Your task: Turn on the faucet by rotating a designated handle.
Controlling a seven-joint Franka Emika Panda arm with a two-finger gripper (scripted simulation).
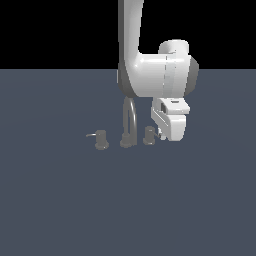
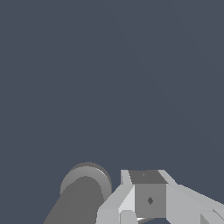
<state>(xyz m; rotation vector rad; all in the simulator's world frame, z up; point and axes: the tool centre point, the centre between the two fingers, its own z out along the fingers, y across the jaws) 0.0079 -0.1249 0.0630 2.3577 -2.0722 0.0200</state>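
Note:
The faucet [image 1: 129, 121] is a thin arched spout on a round base with a short knob on each side. The handle [image 1: 149, 135] is the knob on the exterior view's right; its lever points toward my hand and is mostly hidden by it. The other knob [image 1: 101, 140] has a thin lever with a drooping tip. My gripper [image 1: 161, 134] is low, right beside the handle on the exterior view's right. In the wrist view the fingers [image 2: 148, 194] appear pressed together with nothing between them, next to the grey knob [image 2: 85, 188].
The faucet set stands on a plain dark blue-grey floor [image 1: 128, 210]. My white arm [image 1: 150, 75] rises behind and above the spout.

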